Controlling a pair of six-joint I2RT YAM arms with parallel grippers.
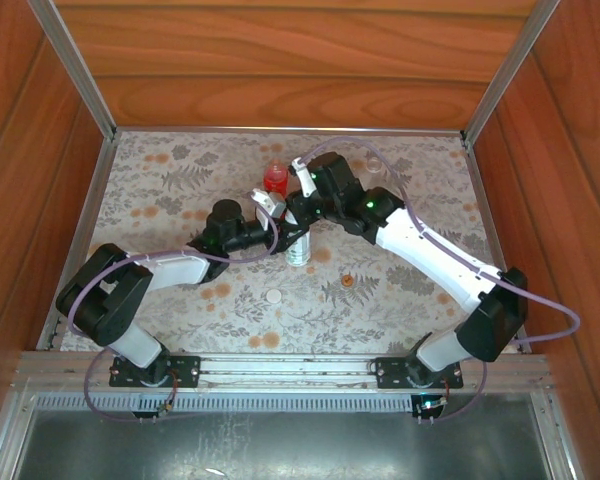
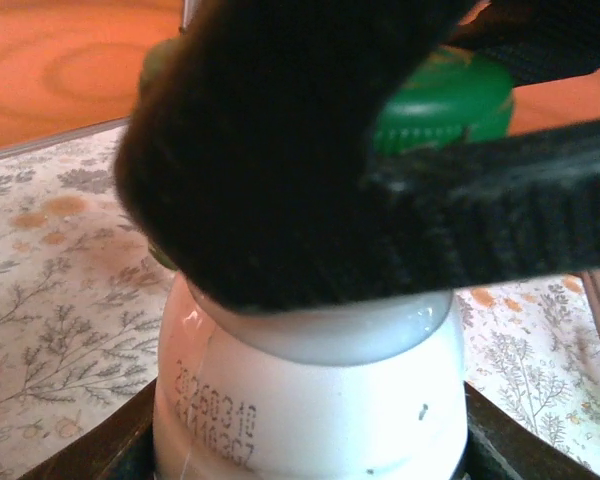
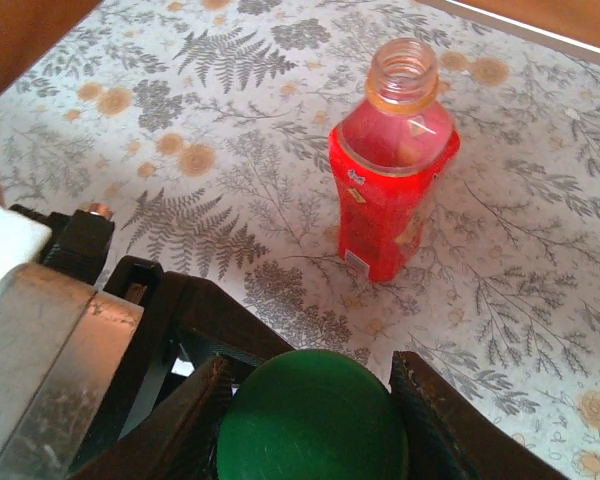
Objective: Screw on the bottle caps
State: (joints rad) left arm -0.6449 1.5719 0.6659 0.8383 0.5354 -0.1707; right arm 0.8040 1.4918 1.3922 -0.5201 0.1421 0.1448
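The clear bottle with the white-green label (image 1: pixel 298 252) stands mid-table, and my left gripper (image 1: pixel 283 238) is around its body. In the left wrist view its white shoulder (image 2: pixel 310 400) sits between my left gripper's (image 2: pixel 310 455) dark jaws. On the bottle's neck sits the dark green cap (image 2: pixel 445 100), with my right gripper (image 1: pixel 298 212) shut on it from above. The right wrist view shows the green cap (image 3: pixel 315 420) held between the fingers (image 3: pixel 195 420) of my right gripper (image 3: pixel 312 405). The red bottle (image 3: pixel 392 180) stands uncapped behind. A white cap (image 1: pixel 273 296) and an orange cap (image 1: pixel 347 280) lie loose on the cloth.
The patterned cloth (image 1: pixel 160 200) covers the table, which is walled by wood panels with metal rails (image 1: pixel 75 70). The red bottle (image 1: pixel 275 178) stands just behind both grippers. Both loose caps lie nearer the arm bases, between the two arms.
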